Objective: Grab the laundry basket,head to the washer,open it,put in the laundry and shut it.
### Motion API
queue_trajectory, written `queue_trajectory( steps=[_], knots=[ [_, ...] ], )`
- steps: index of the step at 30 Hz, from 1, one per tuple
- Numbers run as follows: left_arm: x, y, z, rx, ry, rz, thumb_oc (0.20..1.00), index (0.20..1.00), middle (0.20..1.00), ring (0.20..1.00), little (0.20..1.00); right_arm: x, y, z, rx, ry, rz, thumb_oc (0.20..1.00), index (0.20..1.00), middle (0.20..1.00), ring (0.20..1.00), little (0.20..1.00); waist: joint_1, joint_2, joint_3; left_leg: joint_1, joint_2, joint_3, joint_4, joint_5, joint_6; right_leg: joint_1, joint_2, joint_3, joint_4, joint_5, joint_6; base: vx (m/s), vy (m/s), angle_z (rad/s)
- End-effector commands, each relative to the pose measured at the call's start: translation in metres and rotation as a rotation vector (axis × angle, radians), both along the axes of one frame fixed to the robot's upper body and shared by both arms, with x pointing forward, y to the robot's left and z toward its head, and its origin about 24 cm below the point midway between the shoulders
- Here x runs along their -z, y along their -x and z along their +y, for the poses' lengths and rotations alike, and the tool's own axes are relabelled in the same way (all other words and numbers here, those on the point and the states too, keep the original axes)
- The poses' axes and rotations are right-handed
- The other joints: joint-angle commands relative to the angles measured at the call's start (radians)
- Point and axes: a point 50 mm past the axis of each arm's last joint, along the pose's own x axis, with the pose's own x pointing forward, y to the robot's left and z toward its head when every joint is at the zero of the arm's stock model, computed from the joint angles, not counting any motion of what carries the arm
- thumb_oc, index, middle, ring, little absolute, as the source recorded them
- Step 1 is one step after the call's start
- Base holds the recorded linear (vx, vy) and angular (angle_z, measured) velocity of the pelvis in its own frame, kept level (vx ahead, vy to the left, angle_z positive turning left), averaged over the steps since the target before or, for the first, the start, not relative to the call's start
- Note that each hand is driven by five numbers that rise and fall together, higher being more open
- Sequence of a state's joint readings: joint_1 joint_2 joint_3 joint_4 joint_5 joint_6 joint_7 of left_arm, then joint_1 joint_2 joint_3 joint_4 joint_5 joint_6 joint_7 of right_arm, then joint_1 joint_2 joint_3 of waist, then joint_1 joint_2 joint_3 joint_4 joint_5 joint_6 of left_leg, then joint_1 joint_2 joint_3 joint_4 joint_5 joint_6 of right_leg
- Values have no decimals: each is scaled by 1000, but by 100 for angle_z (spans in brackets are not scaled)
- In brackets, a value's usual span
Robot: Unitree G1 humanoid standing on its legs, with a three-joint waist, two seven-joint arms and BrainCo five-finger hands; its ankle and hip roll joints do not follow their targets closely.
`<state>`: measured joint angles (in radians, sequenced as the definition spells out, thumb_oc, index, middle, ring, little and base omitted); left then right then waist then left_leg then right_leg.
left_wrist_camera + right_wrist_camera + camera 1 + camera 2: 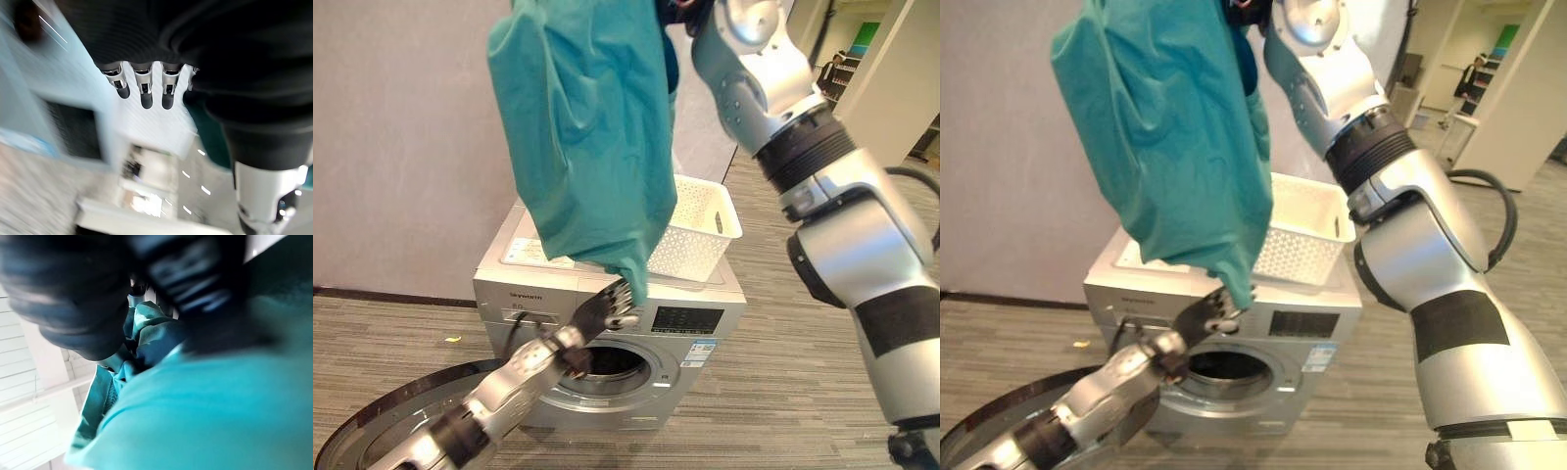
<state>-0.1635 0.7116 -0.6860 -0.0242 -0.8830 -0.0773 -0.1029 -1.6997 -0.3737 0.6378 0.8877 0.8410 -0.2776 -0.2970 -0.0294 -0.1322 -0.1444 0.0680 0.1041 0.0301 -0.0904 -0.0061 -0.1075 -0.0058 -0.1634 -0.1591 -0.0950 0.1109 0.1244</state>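
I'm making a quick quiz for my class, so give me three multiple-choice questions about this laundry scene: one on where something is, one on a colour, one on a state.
1. Where is the white basket?
A. on top of the washer
B. on the floor
C. inside the drum

2. What colour is the hanging garment?
A. red
B. teal
C. yellow

3. How is the washer door?
A. shut
B. swung open
C. removed and on the basket

Answers: 1 A, it rests on the washer's lid; 2 B, the cloth is teal; 3 B, the round door hangs out and the drum mouth shows.
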Motion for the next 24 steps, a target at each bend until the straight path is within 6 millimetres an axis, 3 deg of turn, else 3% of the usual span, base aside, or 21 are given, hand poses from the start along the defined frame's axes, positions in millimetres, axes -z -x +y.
queue_trajectory(
  steps=[1, 3, 8, 11, 13, 18, 24],
  knots=[
    [-19, -8, 8, -15, 9, -104, 1000, 1000, 1000, 1000, 1000, -61, 25, -25, 100, -56, -149, 200, 200, 200, 200, 200, 26, 30, -13, -54, 4, -9, 3, 23, 29, 43, -63, -18, 8, -7, 62, 9, -3, -17],
    [-16, -7, 31, -123, -70, -136, 1000, 1000, 1000, 1000, 1000, -64, 27, -32, 114, -62, -166, 200, 200, 200, 200, 200, 35, 25, -13, -56, 6, -13, 3, 25, 27, 45, -61, -24, 8, -8, 61, 16, -8, -10],
    [-32, -10, 59, -283, -153, -264, 1000, 1000, 1000, 1000, 1000, -64, 33, -38, 125, -36, -217, 200, 200, 200, 200, 200, 40, 16, -17, -61, 6, -24, 3, 26, 26, 49, -59, -36, 8, -10, 60, 0, 0, 0],
    [-37, -13, 62, -327, -156, -300, 1000, 1000, 1000, 1000, 1000, -60, 32, -38, 116, -31, -216, 200, 200, 200, 200, 200, 40, 13, -19, -61, 7, -25, 3, 26, 26, 51, -58, -39, 8, -11, 60, 0, 0, 0],
    [-52, -17, 66, -392, -163, -393, 1000, 1000, 1000, 1000, 1000, -58, 32, -38, 115, -25, -217, 200, 200, 200, 200, 200, 42, 5, -20, -62, 10, -28, 3, 26, 26, 52, -56, -41, 8, -13, 60, -10, -6, 2],
    [-70, -22, 62, -444, -110, -490, 1000, 1000, 1000, 1000, 1000, -58, 34, -37, 96, -40, -220, 200, 200, 200, 200, 200, 40, -6, -20, -63, 12, -29, 3, 23, 26, 50, -54, -39, 8, -15, 60, -5, -4, 3],
    [-74, -32, 51, -448, -82, -509, 1000, 1000, 1000, 1000, 1000, -52, 32, -29, 48, -41, -200, 200, 200, 200, 200, 200, 32, -12, -17, -67, 12, -25, 3, 34, 28, 43, -55, -30, 8, -5, 56, -17, 1, 0]
  ],
)
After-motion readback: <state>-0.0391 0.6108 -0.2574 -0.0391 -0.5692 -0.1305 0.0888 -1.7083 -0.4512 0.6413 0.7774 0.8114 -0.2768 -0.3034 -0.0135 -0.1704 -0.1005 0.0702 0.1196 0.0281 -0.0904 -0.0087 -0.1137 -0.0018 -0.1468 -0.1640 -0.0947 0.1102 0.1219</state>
